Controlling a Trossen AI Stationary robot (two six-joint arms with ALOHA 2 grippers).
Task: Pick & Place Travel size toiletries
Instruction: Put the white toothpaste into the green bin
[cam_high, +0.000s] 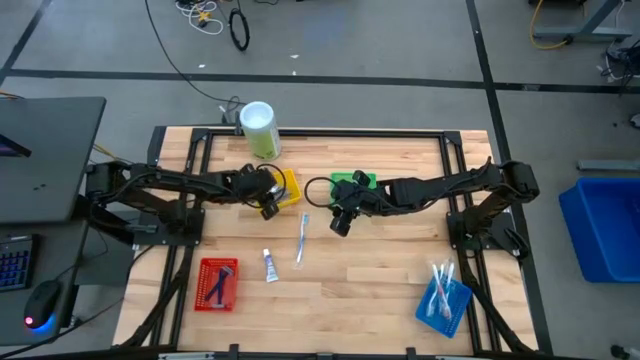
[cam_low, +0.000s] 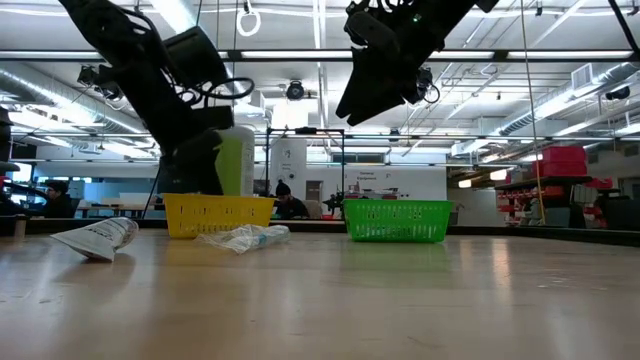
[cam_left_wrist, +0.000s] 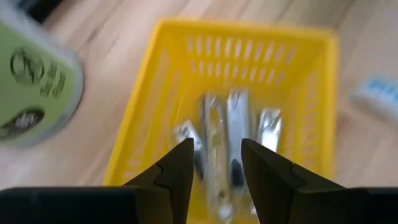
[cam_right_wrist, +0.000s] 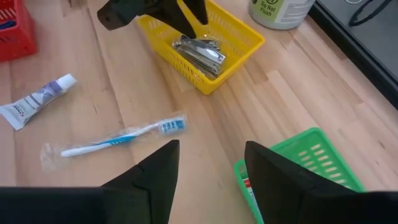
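Your right hand (cam_right_wrist: 208, 165) is partly open and empty above the wrapped toothbrush (cam_right_wrist: 118, 140); its slick wrapper may slip.

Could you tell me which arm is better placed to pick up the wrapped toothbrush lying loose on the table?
Probably the right: the right gripper hangs open near the toothbrush, while the left gripper is over the yellow basket.

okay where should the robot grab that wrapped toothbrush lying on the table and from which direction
Probably the handle, near mid-length. The wrapped toothbrush lies flat on the bare wood, with the toothpaste tube apart from it, so a straight-down approach with the fingers across its narrow width looks best. The loose clear wrapper may slip, so avoid the ends. The right gripper, open and above the table nearby, seems best placed.
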